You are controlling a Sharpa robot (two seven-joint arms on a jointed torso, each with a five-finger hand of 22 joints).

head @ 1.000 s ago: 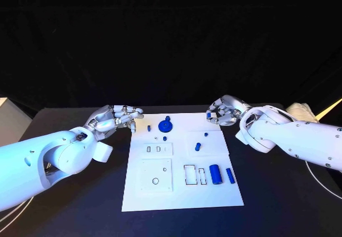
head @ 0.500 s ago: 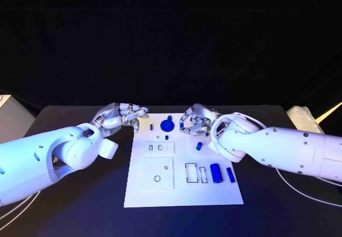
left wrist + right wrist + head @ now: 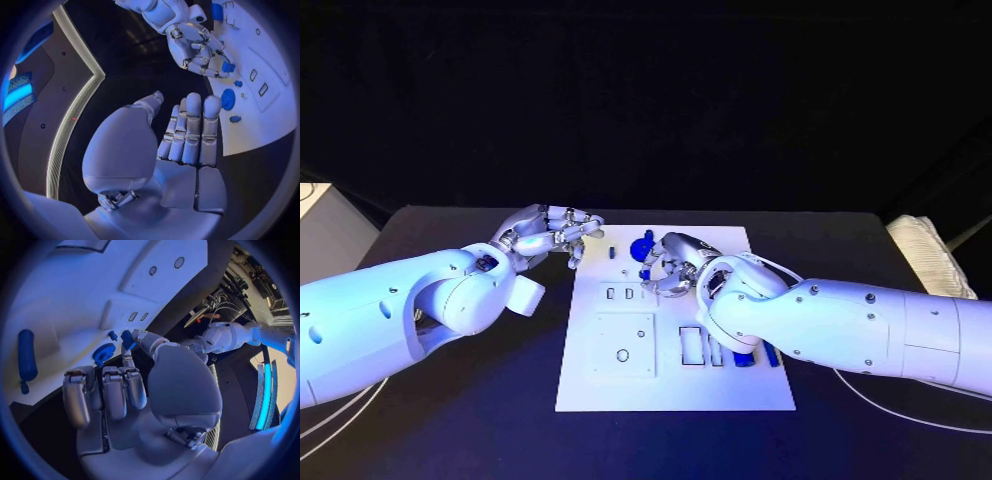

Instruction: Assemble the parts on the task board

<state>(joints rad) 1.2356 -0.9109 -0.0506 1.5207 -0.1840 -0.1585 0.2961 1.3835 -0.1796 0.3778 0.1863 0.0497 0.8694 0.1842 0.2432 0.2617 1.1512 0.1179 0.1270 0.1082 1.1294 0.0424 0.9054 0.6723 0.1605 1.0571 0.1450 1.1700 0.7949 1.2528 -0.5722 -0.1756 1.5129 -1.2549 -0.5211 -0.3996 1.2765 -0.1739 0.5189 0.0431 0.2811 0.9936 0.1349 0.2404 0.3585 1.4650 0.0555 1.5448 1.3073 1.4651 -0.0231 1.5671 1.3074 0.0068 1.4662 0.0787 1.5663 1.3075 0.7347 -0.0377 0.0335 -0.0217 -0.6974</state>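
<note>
1. Right wrist view: a small blue part (image 3: 127,338) is pinched between the thumb and a fingertip of the right hand (image 3: 134,390), while the remaining fingers (image 3: 114,392) are curled loosely beside it.
2. Just past that pinched part, a blue gear (image 3: 103,353) is seen lying on the white task board (image 3: 81,295), and a small blue peg (image 3: 112,334) is set near it.
3. A blue cylinder (image 3: 25,357) lies well apart from the gear, on the same board.
4. In the head view the right hand (image 3: 678,264) is held over the middle of the task board (image 3: 675,385), close to the gear (image 3: 642,246).
5. The left hand (image 3: 187,135) is shown with its fingers (image 3: 194,127) straight and side by side, nothing being held in them.
6. In the head view the left hand (image 3: 548,235) is placed at the board's left edge, above the black desk (image 3: 473,430).
7. Slots and recessed plates are seen on the near half of the board.
</note>
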